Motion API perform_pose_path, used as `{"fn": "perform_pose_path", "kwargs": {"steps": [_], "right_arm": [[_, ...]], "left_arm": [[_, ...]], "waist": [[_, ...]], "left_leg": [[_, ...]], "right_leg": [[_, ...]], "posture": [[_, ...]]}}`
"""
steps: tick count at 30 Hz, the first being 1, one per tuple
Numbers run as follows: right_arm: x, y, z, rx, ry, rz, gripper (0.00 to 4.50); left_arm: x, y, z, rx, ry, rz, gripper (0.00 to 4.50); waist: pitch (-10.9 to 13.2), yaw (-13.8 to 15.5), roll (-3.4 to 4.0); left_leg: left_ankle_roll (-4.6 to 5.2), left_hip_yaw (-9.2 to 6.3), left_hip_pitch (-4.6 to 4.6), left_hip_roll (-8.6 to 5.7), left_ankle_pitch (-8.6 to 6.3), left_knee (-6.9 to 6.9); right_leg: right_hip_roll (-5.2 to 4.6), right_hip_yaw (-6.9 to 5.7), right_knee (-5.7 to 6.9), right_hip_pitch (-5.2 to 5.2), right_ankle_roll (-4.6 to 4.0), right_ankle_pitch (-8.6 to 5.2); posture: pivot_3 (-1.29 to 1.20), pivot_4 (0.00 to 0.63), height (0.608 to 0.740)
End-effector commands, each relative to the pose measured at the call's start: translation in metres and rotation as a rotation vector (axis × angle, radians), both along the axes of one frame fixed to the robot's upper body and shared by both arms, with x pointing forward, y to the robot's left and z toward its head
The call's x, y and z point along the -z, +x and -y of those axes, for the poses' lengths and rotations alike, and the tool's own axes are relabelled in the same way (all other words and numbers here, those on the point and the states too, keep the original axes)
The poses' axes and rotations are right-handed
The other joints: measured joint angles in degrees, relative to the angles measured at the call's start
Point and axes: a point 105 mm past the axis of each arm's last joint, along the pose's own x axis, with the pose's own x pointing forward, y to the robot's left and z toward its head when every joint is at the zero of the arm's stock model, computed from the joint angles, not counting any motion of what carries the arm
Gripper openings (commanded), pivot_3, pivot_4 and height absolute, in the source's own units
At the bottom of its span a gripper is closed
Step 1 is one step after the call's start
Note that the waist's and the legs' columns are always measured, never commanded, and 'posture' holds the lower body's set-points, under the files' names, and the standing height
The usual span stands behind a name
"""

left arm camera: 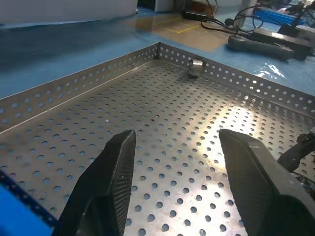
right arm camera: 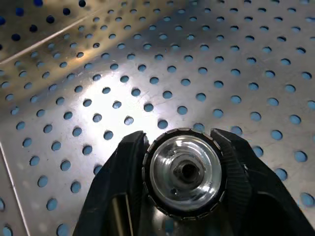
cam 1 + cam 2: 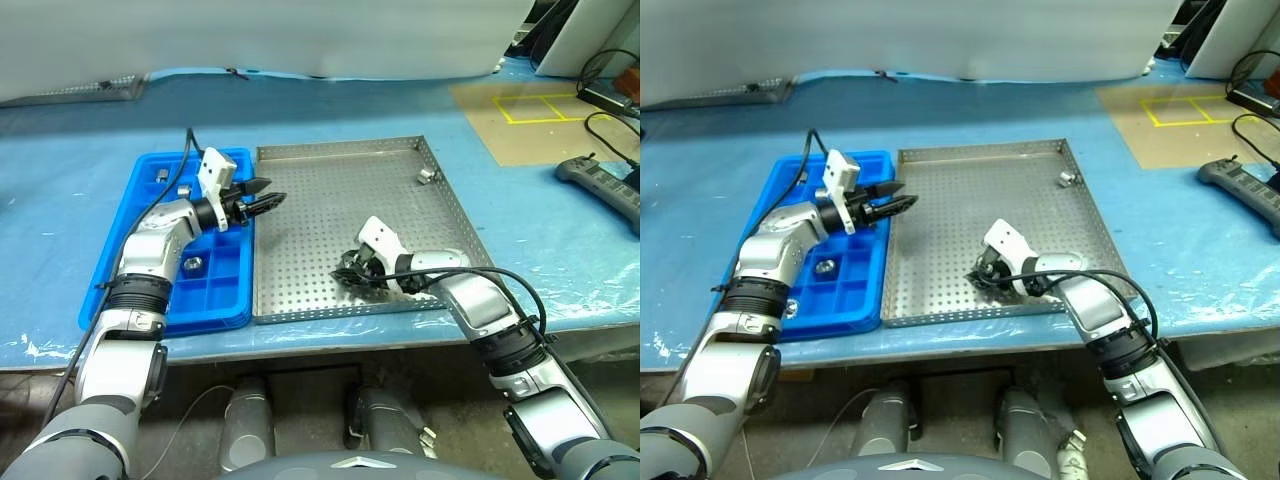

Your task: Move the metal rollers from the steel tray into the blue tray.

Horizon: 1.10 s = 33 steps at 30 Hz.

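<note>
Low in the frame's middle, our right gripper [image 2: 181,169] clamps one of the metal rollers [image 2: 183,173] just above the steel tray [image 3: 330,215], ready for the blue tray [image 3: 222,300] at left, while our left gripper [image 3: 262,196] moves along open and empty.

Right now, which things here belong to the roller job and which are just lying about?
Job:
shiny metal rollers
perforated square steel tray
blue gridded plastic tray
right end effector, gripping a roller

Lying about:
grey handheld controller
black cables
</note>
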Motion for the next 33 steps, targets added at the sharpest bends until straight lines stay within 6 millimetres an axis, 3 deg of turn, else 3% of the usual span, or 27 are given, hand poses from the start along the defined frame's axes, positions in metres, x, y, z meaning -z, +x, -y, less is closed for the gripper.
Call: {"fn": "perform_pose_path", "kwargs": {"steps": [1,4,6,8,10,18,22,31,33], "right_arm": [[-0.05,0.017,-0.027,-0.029,0.212,0.073,1.71],[-0.089,0.033,-0.052,-0.037,0.402,0.091,1.71],[-0.107,0.044,-0.079,-0.062,0.466,0.104,1.71],[-0.113,0.051,-0.099,-0.073,0.476,0.115,1.71],[-0.104,0.055,-0.121,-0.099,0.412,0.126,1.71],[-0.078,0.058,-0.152,-0.157,0.233,0.174,1.71],[-0.074,0.066,-0.153,-0.104,0.19,0.211,1.71],[-0.055,0.063,-0.147,-0.154,0.105,0.216,1.71],[-0.053,0.064,-0.145,-0.143,0.106,0.217,2.43]], "left_arm": [[-0.038,0.015,-0.046,-0.269,-0.072,0.144,2.81],[-0.054,0.019,-0.093,-0.531,-0.163,0.192,2.81],[-0.061,0.012,-0.131,-0.707,-0.259,0.198,2.81],[-0.059,0.003,-0.15,-0.792,-0.287,0.193,2.81],[-0.05,-0.009,-0.158,-0.822,-0.248,0.189,2.81],[-0.042,-0.026,-0.154,-0.833,-0.213,0.176,2.81],[-0.042,-0.028,-0.144,-0.798,-0.202,0.175,2.81],[-0.038,-0.025,-0.124,-0.721,-0.161,0.163,2.81],[-0.038,-0.023,-0.121,-0.709,-0.158,0.161,2.81]], "waist": [[0.0,0.13,0.0],[0.01,0.2,0.01],[0.01,0.25,0.0],[0.0,0.68,-0.01],[-0.01,1.58,-0.01],[0.0,5.98,-0.03],[0.01,6.53,-0.02],[0.01,6.47,-0.01],[0.01,6.44,-0.02]], "left_leg": [[-0.01,0.0,-0.08,0.0,0.0,0.0],[-0.04,-0.02,-0.24,0.01,0.03,0.0],[-0.06,-0.06,-0.28,0.03,0.04,-0.03],[-0.07,-0.18,-0.35,0.05,0.03,-0.1],[-0.1,-0.28,-0.39,0.04,-0.03,-0.21],[-0.22,-0.5,-1.51,0.1,-0.16,0.11],[-0.35,-1.08,-1.29,0.07,-0.09,0.17],[-0.74,-1.23,-0.9,0.09,0.15,-0.12],[-0.82,-1.24,-0.9,0.08,0.2,-0.11]], "right_leg": [[0.0,-0.01,0.02,-0.08,-0.06,0.04],[0.0,-0.06,0.06,-0.25,-0.47,0.29],[0.0,-0.13,0.05,-0.28,-0.51,0.29],[0.0,-0.16,0.02,-0.38,-0.57,0.25],[-0.01,-0.24,0.0,-0.41,-0.67,0.07],[-0.03,-0.69,0.2,-1.08,-0.76,-0.12],[-0.13,-0.67,0.53,-1.01,-0.74,-0.14],[-0.05,-0.62,0.95,-1.03,-0.43,-0.33],[-0.05,-0.62,0.93,-1.01,-0.76,-0.14]], "posture": [[0.08,0.15,0.74],[0.13,0.15,0.74],[0.2,0.15,0.74],[0.23,0.15,0.74],[0.29,0.15,0.74],[0.34,0.15,0.74],[0.35,0.15,0.74],[0.32,0.15,0.74],[0.31,0.15,0.74]]}}
